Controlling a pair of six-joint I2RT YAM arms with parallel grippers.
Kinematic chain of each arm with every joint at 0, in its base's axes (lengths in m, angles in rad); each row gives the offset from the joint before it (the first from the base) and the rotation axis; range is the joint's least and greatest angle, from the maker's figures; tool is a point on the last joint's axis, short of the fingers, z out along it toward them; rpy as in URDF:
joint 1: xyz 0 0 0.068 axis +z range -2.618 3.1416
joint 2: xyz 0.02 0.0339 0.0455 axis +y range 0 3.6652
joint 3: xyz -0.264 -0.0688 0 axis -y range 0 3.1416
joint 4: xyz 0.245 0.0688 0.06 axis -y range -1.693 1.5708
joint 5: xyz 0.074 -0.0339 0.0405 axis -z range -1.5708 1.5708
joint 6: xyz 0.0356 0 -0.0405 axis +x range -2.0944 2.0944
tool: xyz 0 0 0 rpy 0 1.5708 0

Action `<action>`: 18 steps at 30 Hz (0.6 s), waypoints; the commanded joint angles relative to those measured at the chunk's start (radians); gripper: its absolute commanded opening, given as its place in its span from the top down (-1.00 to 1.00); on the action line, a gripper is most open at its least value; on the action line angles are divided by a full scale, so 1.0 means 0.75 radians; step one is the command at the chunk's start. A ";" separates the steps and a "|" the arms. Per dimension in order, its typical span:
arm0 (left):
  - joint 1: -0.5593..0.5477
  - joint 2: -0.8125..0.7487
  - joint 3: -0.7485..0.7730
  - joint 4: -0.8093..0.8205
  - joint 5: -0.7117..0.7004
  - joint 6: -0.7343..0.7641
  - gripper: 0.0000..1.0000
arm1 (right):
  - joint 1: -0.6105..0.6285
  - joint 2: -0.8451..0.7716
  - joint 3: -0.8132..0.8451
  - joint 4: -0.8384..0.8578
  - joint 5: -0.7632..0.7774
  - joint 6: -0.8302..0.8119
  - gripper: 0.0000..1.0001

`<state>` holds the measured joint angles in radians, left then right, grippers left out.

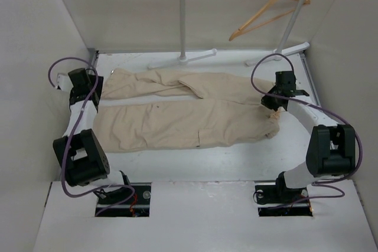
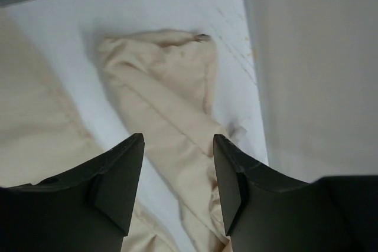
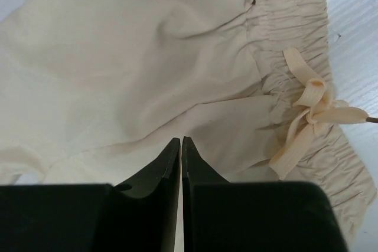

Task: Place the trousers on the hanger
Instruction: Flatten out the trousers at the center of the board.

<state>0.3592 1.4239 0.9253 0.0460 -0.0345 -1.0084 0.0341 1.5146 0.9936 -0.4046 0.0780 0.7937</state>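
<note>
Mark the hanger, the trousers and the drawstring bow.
hanger (image 1: 269, 20), top external view, on its bottom bar.
trousers (image 1: 177, 125), top external view, on the near leg.
drawstring bow (image 3: 313, 105), right wrist view, on the knot.

right pincer (image 3: 181, 141): tips nearly touching, over trousers (image 3: 130, 57) | gathered waistband (image 3: 289, 16) beside it, drawstring bow (image 3: 310, 116) tied | white counter (image 3: 354, 39) beyond

one cuff of trousers (image 1: 177, 110) under left arm (image 1: 80, 116), waistband corner behind right end effector (image 1: 273, 104), rack (image 1: 183, 16) top cropped
</note>
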 commanded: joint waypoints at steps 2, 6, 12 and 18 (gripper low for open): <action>-0.075 0.153 0.239 -0.096 -0.007 0.064 0.03 | 0.000 -0.054 0.062 0.055 -0.030 0.005 0.79; -0.065 0.273 0.325 -0.278 -0.015 0.009 0.03 | 0.031 -0.080 0.048 0.055 -0.049 -0.005 0.49; -0.044 0.347 0.323 -0.272 -0.007 -0.083 -0.03 | 0.035 -0.140 -0.091 0.112 -0.065 0.022 -0.05; -0.050 0.476 0.386 -0.292 0.007 -0.108 -0.03 | -0.144 -0.095 0.004 0.110 -0.049 0.042 -0.27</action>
<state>0.3225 1.7535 1.1603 -0.1555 -0.0288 -1.0622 -0.0151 1.4353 0.9363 -0.3744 0.0242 0.8116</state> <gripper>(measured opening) 0.513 0.624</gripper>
